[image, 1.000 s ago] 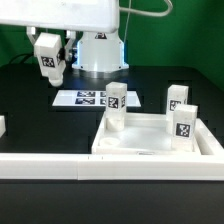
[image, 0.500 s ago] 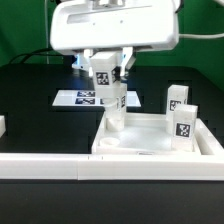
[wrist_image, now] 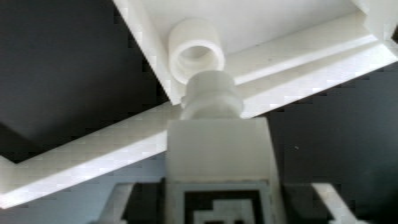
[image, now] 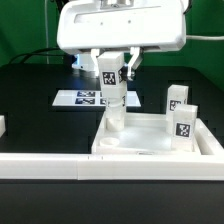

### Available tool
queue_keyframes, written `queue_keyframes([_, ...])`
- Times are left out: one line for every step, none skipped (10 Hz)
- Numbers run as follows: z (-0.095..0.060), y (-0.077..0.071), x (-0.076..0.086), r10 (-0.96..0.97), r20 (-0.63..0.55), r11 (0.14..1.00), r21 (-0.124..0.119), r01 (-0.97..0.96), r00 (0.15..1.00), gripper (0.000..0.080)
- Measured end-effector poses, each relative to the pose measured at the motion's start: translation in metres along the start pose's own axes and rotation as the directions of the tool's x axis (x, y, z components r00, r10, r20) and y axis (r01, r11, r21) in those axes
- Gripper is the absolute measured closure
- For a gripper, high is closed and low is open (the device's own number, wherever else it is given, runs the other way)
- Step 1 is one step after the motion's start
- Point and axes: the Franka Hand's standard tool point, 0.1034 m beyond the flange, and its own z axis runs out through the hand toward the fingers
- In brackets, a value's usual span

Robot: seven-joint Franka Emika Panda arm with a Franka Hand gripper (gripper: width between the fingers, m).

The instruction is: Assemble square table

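Observation:
My gripper (image: 110,78) is shut on a white tagged leg block (image: 109,74) and holds it upright over the near left corner of the square table top (image: 150,152). Just below and behind it another leg (image: 115,105) stands in the far left corner. In the wrist view the held leg (wrist_image: 222,150) points its peg end toward a round corner socket (wrist_image: 196,48) in the top (wrist_image: 302,60), a little apart from it. My gripper (wrist_image: 222,205) has a finger on each side of the tag. Two more legs (image: 178,97) (image: 184,120) stand at the top's right side.
The marker board (image: 80,98) lies flat on the black table behind the top. A long white rail (image: 50,168) runs across the front. A small white block (image: 2,125) shows at the exterior view's left edge. The robot's base is behind, hidden by the arm.
The arm carried the leg from the exterior view's far left to over the top's near left corner. In the last half second it barely shifted.

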Motion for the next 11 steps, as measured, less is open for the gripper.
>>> queue_keyframes([0.008,0.004,0.0,-0.023,-0.007,1.0,-0.011,0.022,1.0,0.0512])
queue_keyframes([0.012,0.004,0.007,-0.023,-0.021,1.0,-0.007,0.023,1.0,0.0512])
queue_keyframes([0.016,0.001,0.011,-0.021,-0.028,1.0,-0.001,0.021,0.999,0.0512])
queue_keyframes([0.02,-0.001,0.014,-0.025,-0.032,1.0,-0.001,0.025,0.999,0.0512])
queue_keyframes([0.022,0.0,0.017,-0.028,-0.035,1.0,-0.003,0.028,0.999,0.0512])
queue_keyframes([0.025,0.001,0.015,-0.031,-0.036,1.0,-0.007,0.031,0.999,0.0512])
queue_keyframes([0.028,0.001,0.012,-0.037,-0.039,0.999,-0.01,0.037,0.999,0.0512])
queue_keyframes([0.034,0.002,0.008,-0.045,-0.043,0.999,-0.016,0.044,0.998,0.0512])
queue_keyframes([0.037,0.003,0.007,-0.05,-0.052,0.999,-0.02,0.049,0.997,0.0512])
queue_keyframes([0.038,0.002,0.004,-0.054,-0.051,0.998,-0.019,0.053,0.997,0.0512])
queue_keyframes([0.038,-0.001,0.003,-0.058,-0.049,0.998,-0.018,0.057,0.997,0.0512])
